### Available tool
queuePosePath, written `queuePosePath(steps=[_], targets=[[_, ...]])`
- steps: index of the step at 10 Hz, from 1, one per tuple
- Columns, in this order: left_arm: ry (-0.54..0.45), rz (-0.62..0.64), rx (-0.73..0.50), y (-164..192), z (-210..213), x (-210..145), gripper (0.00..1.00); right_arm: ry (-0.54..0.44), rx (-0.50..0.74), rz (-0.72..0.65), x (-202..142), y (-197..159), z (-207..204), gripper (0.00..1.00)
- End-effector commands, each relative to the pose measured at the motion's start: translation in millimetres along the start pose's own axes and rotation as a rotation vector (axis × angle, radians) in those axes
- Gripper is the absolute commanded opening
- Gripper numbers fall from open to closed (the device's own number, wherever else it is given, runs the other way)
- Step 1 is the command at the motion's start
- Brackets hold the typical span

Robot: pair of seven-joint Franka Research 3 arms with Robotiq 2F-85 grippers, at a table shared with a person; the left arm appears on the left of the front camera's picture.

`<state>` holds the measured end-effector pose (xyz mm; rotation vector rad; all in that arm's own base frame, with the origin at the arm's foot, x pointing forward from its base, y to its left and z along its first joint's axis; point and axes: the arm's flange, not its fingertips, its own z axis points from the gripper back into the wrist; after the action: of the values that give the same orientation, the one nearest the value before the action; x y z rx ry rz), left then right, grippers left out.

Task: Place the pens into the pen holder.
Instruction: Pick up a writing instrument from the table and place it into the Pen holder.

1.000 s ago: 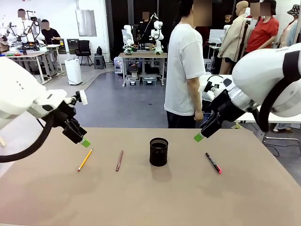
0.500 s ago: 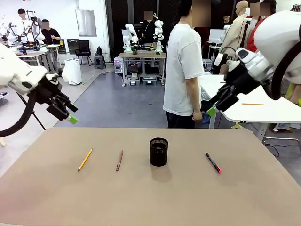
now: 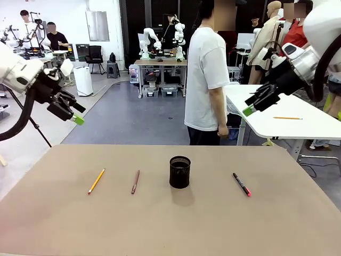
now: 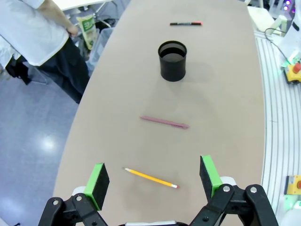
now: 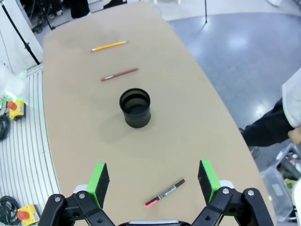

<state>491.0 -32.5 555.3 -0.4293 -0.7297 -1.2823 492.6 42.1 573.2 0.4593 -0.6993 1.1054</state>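
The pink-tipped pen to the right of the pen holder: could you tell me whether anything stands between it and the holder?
Nothing visible does. Only bare table separates the pink-tipped pen from the pen holder. The yellow pencil and brown pen lie on the holder's other side.

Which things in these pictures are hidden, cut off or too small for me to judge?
- Bottom of the pen holder: hidden by its own wall in the front view, dark in both wrist views.
- Print on the black pen: too small in every view.
- Far hand of the person: behind the body, front view.
- Most of the right arm: cut off by the right edge, front view.
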Motion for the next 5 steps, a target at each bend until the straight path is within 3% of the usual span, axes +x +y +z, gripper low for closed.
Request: queuePosePath(steps=[1,5], targets=[[-0.036,-0.004,-0.021,18.6,11.7,-2.9,1.0,-0.041,0.016,0.039,3.7,-17.1,15.0,1.0],[-0.002,-0.011,-0.053,27.2,27.5,-5.0,1.0,0.008,0.02,0.079,6.4,-16.8,37.9,1.0]])
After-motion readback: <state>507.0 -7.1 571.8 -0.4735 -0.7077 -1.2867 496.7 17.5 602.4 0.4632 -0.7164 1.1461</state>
